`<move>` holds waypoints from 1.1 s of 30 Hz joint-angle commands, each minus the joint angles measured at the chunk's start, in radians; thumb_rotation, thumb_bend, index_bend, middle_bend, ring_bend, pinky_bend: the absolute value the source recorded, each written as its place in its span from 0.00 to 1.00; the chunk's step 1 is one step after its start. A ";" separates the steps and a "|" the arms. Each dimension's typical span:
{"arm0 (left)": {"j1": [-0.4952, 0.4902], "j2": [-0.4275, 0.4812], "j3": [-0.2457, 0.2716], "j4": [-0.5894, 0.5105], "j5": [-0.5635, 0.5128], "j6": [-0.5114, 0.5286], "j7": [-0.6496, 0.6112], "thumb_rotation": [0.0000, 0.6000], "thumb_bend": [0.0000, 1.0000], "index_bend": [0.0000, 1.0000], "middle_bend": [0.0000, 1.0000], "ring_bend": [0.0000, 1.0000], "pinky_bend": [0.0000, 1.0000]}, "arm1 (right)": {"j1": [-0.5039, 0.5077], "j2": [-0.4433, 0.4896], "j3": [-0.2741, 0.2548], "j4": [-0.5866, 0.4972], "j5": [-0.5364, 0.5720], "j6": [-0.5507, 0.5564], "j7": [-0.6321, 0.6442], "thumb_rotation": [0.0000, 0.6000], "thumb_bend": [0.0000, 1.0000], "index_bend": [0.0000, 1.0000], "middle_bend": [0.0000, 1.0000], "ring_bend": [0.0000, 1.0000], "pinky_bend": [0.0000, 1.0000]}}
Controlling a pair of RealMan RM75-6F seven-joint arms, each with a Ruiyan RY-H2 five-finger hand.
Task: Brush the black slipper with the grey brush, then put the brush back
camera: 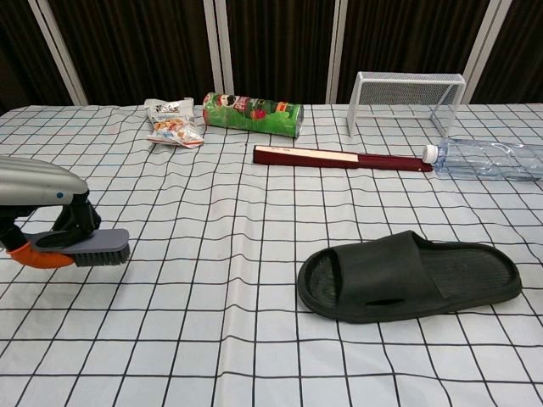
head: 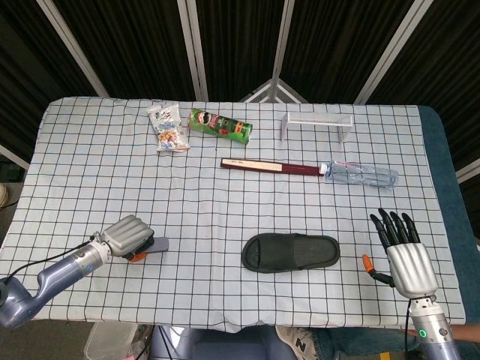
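The black slipper [head: 291, 252] [camera: 410, 274] lies flat near the table's front, right of centre, with nothing touching it. My left hand [head: 127, 236] [camera: 42, 203] is far to the left near the front edge and grips the grey brush [head: 154, 244] [camera: 98, 247], whose bristles point down just above or on the cloth. My right hand [head: 406, 255] hangs over the table near the right front corner with its fingers spread and nothing in it. The chest view does not show it.
At the back lie a snack packet [head: 166, 126], a green crisp can [head: 219, 124] and a white wire rack [head: 316, 124]. A dark red flat box [head: 271, 166] and a clear plastic bottle [head: 360, 175] lie mid-table.
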State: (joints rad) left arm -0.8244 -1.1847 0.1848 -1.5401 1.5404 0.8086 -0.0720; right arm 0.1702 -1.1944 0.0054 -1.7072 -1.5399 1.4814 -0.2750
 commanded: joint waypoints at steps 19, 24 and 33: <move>0.127 -0.175 -0.072 0.191 -0.007 0.136 0.049 1.00 0.10 0.05 0.20 0.18 0.22 | -0.023 0.010 0.003 0.009 0.004 -0.017 0.039 0.59 0.48 0.00 0.00 0.00 0.00; 0.155 -0.131 -0.077 0.125 0.031 0.220 -0.048 1.00 0.02 0.02 0.14 0.16 0.22 | -0.029 0.013 0.006 0.005 -0.002 -0.008 0.042 0.59 0.48 0.00 0.00 0.00 0.00; 0.311 0.084 -0.045 -0.087 0.110 0.530 -0.200 1.00 0.02 0.00 0.01 0.00 0.15 | -0.056 0.041 0.019 -0.015 -0.005 0.044 0.045 0.59 0.48 0.00 0.00 0.00 0.00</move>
State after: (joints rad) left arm -0.5930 -1.1871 0.1221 -1.5502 1.6141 1.2138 -0.2320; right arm 0.1197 -1.1590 0.0203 -1.7182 -1.5468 1.5172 -0.2296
